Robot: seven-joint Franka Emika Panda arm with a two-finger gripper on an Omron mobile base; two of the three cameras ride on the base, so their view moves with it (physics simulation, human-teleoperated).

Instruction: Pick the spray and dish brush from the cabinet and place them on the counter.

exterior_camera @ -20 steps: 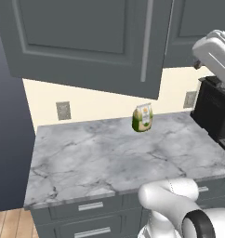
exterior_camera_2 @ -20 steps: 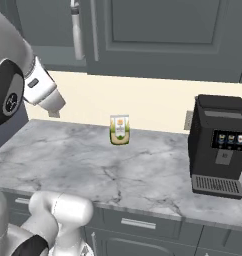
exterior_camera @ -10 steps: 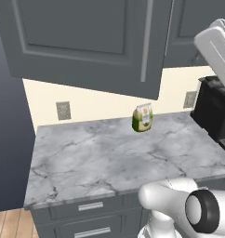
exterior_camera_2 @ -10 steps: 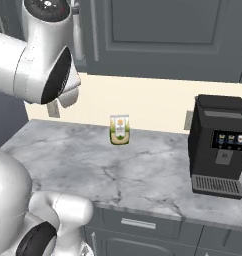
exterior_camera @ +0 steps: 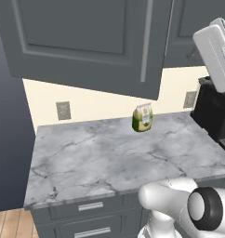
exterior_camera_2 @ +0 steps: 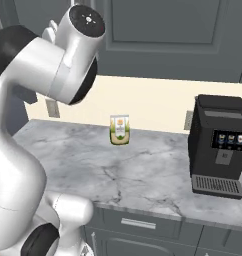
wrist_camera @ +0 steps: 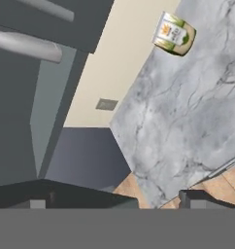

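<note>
- Cabinet: we see a dark grey wall unit hanging above the desk; in the left base view its panelled door stands swung out toward us, a long silver bar handle running down its right edge. The hand view shows the same door edge and handle rolled sideways.
- Desk: a grey-white marble-veined slab over dark grey drawers with silver pulls; it also spans the right base view.
- Arm: we see white links with dark joints raised high at the left of the right base view.
- Coffee machine: black, standing on the right part of the desk against the wall.
- Pouch: green and cream, upright near the back wall, well apart from the coffee machine; it also appears in the right base view and the hand view.
- Outlet: on the cream wall, left of the pouch.
- Pincer: in the hand view its two dark tips stand far apart, spread wide with nothing between them.
- Spray and brush: we cannot tell where they sit.
</note>
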